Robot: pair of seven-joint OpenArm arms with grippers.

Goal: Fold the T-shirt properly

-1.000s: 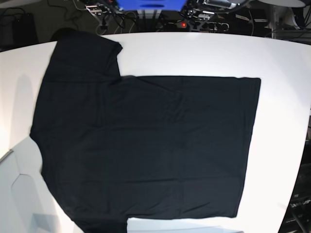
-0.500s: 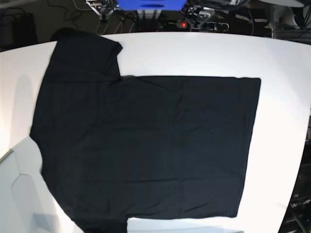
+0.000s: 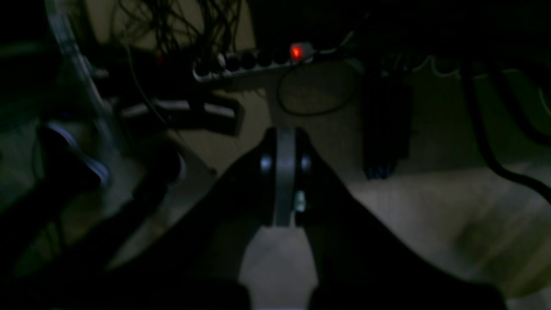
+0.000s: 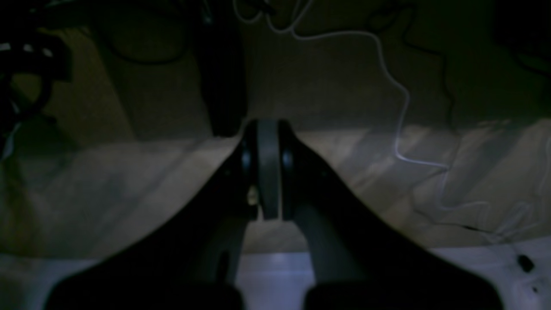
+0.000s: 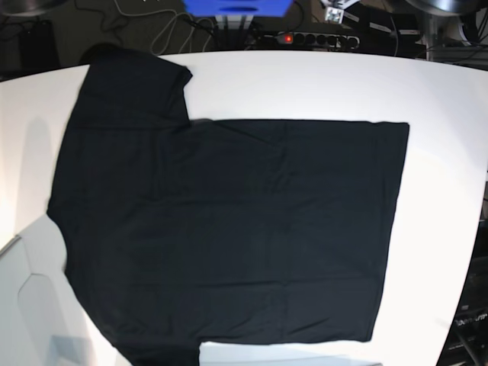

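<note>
A white tabletop (image 5: 320, 84) fills the room's middle. Beyond its far edge sit a blue box (image 5: 236, 7) and a power strip (image 5: 309, 38), red light glowing, among tangled cables (image 5: 164, 34).

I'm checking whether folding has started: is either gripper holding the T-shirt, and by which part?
Nothing is held. The left gripper and right gripper are both shut on nothing, above the floor. The T-shirt lies flat on the table, untouched.

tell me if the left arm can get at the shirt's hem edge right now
Not yet. The T-shirt lies flat on the table with nothing on or beside it. The left gripper is shut, empty and off the table, so it must travel in and open first.
</note>
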